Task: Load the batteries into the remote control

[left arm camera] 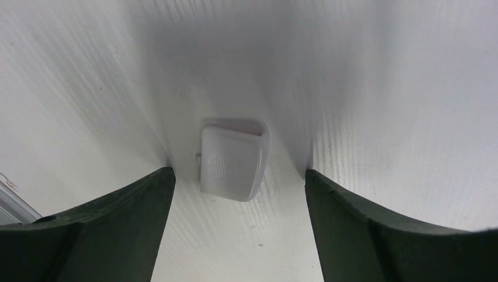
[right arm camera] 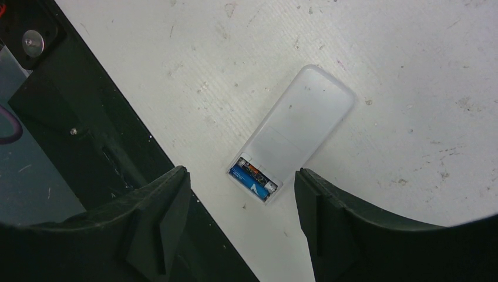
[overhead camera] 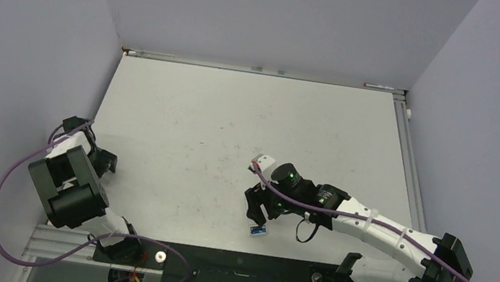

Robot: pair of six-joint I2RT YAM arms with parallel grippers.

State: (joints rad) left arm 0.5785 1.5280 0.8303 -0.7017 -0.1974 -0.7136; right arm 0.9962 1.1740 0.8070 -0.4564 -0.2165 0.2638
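**A:** What's hard to make out on your left?

**B:** My left gripper [left arm camera: 238, 171] is mostly tucked behind its own arm in the overhead view, near the left edge of the table [overhead camera: 234, 124]. My wrist camera cuts both fingers [left arm camera: 117, 229] off at the bottom of the frame. They stand spread wide. A small white plastic piece [left arm camera: 232, 161] lies flat on the table between them, touching neither. Its far rim is blurred, and I can't tell what the tiny nub on its left side is.

**A:** And on the right?

**B:** From overhead my wrist covers nearly all of the remote control [right arm camera: 299, 126]. Only its near end peeks out, with a speck of blue. The wrist camera shows it plainly. It lies back up and aslant, with its near end just beside the black mounting plate [right arm camera: 88, 135].

**A:** The batteries?

**B:** The compartment at that near end is uncovered. The blue battery [right arm camera: 249, 181] lies in it. Of the second battery [right arm camera: 254, 170] beside it I see only a sliver with an orange mark, and I can't tell its colour.

**A:** Where's your hand?

**B:** My right gripper [right arm camera: 241, 171] hangs over that open end, fingers spread, one to each side, gripping nothing.
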